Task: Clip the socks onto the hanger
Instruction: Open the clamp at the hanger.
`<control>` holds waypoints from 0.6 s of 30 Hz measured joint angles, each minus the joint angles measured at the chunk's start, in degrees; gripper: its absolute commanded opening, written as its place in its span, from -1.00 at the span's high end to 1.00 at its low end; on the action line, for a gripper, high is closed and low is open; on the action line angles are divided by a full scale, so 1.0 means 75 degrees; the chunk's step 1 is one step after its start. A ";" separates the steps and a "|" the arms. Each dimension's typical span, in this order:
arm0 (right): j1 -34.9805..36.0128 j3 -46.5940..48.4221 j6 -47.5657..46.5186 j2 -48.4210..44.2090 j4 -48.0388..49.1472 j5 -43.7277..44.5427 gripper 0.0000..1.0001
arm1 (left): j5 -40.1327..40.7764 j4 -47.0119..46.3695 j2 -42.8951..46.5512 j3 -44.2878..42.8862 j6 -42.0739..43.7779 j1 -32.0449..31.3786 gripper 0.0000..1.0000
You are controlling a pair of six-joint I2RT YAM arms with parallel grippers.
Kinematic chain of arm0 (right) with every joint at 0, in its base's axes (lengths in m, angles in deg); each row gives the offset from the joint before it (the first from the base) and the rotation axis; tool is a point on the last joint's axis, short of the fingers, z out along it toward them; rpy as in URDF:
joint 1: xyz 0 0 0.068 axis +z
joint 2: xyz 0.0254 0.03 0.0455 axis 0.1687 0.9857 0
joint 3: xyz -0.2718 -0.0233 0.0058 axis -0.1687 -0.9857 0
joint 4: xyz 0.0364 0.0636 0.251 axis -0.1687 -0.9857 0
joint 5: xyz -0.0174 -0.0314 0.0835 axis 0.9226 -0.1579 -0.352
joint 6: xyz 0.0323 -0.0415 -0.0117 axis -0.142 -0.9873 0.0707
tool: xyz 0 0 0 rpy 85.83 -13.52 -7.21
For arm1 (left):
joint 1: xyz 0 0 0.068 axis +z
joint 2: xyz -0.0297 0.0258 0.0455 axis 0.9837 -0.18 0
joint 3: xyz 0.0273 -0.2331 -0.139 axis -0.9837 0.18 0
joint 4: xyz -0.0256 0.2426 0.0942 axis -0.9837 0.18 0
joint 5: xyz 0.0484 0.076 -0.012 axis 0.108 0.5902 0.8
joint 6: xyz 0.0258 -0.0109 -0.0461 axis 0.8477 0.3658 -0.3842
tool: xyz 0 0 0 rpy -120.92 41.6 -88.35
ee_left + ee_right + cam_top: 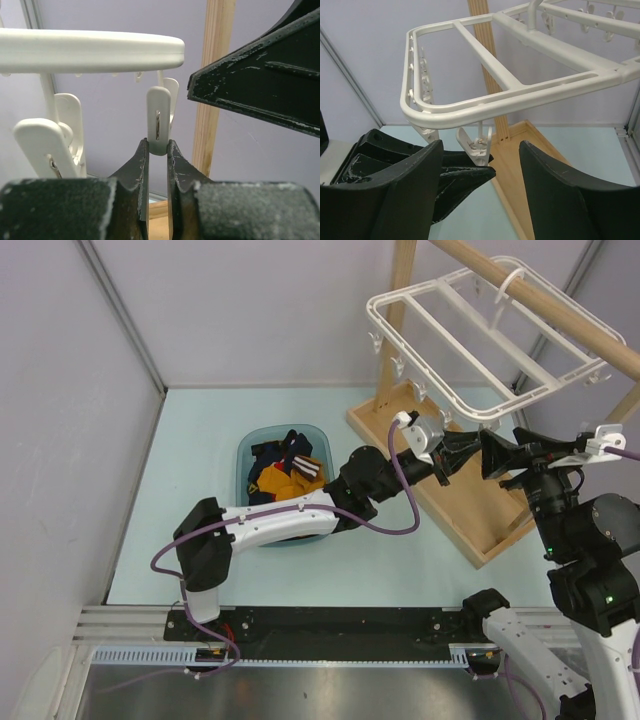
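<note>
Progress: nothing clipped yet. No sock hangs from the hanger (520,97), and every clip in view is bare. The socks (278,481) lie heaped in the blue basin (245,455) at mid-counter, mustard ones mixed in with navy and red. Neither gripper carries a sock.

Left gripper (158,150): nearly closed, fingers pinching the lower end of one dangling clip (158,115) under the hanger's near rail. I cannot tell whether the squeeze has parted the clip's mouth.

Right gripper (492,455): spread wide, empty, facing the left one almost nose to nose, just at its 3 o'clock in the top view.

Judgement: this is only clip handling. Fetching a sock, feeding it into the clip and repeating for the rest all remain.

Room and edges:
- Tight at the clip. The hanger rail runs close overhead at 12 o'clock, and a neighbouring clip (47,145) hangs near at 9 o'clock in the left wrist view.
- The wooden rack (470,510) has its base board under both grippers and its post just behind the clip.
- The rod (540,295) carries the hanger at 1 o'clock of the frame, so the hanger probably swings if pushed.
- The basin sits at 9 o'clock of the grippers, well apart from the hanger, and the left forearm crosses over it.
- Bare counter (200,440) lies at 9 and 6 o'clock of the basin.
</note>
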 measured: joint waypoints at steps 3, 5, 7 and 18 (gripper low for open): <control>0.0000 0.0012 0.0000 0.0102 0.0003 -0.0023 -0.31 | 0.0032 0.0009 0.0000 0.0058 -0.0015 0.0000 0.99; 0.0000 0.0012 0.0000 0.0192 0.0003 -0.0026 -0.29 | 0.0038 0.0044 0.0000 0.0111 -0.0020 0.0000 0.99; 0.0000 0.0012 0.0000 0.0286 0.0003 -0.0026 -0.29 | 0.0044 0.0070 0.0000 0.0140 -0.0020 0.0000 0.99; 0.0003 0.0012 -0.0003 0.0653 -0.0061 -0.0020 -0.13 | 0.0166 0.0093 0.0000 0.0236 -0.0020 0.0009 1.00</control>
